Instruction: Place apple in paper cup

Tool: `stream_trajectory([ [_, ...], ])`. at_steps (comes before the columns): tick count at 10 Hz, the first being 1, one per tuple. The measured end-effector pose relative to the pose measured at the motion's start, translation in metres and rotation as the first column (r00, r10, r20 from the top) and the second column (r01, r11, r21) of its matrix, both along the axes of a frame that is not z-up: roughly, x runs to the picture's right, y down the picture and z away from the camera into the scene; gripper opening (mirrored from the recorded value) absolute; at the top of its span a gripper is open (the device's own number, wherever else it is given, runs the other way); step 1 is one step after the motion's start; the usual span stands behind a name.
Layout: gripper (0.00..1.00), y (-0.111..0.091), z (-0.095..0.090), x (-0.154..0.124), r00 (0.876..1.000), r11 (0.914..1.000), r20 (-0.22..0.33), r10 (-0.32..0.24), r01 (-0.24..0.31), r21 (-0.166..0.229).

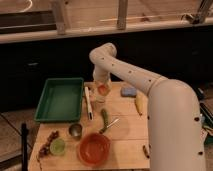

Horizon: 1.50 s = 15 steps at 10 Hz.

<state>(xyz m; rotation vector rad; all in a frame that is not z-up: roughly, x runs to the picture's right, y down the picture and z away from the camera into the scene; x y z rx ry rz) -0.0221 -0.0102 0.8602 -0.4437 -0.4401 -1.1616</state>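
Note:
The apple (102, 90), small and orange-red, is at the far middle of the wooden table, right under my gripper (101, 85). Just below it a pale shape looks like the paper cup (100, 98); the apple appears to be at its rim or just above it. My white arm comes in from the lower right and bends down over this spot, and the gripper's housing hides most of the cup.
A green tray (60, 97) stands at the left, with a long white utensil (89, 102) beside it. A blue sponge (128, 92) and banana (139, 103) lie at the right. Nearer are a green vegetable (105, 116), metal cup (75, 130), green cup (57, 146) and red bowl (94, 148).

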Motion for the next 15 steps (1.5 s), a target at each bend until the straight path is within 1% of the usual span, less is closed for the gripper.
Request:
stream_trajectory([
  [4,0.00,0.0031,0.0062,-0.0019,1.000,0.9999,0.003,-0.008,0.008,-0.015],
  [11,0.00,0.0075,0.0083,-0.0066,1.000,0.9996,0.012,-0.012,0.012,-0.026],
  [12,0.03,0.0077,0.0087,-0.0068,1.000,0.9996,0.014,-0.009,0.009,-0.028],
  [13,0.11,0.0078,0.0086,-0.0065,1.000,0.9995,0.014,-0.006,0.007,-0.031],
  [14,0.23,0.0082,0.0078,-0.0057,1.000,0.9994,0.014,-0.004,0.004,-0.035],
  [15,0.33,0.0089,0.0075,-0.0060,1.000,0.9993,0.015,-0.003,0.003,-0.038],
])
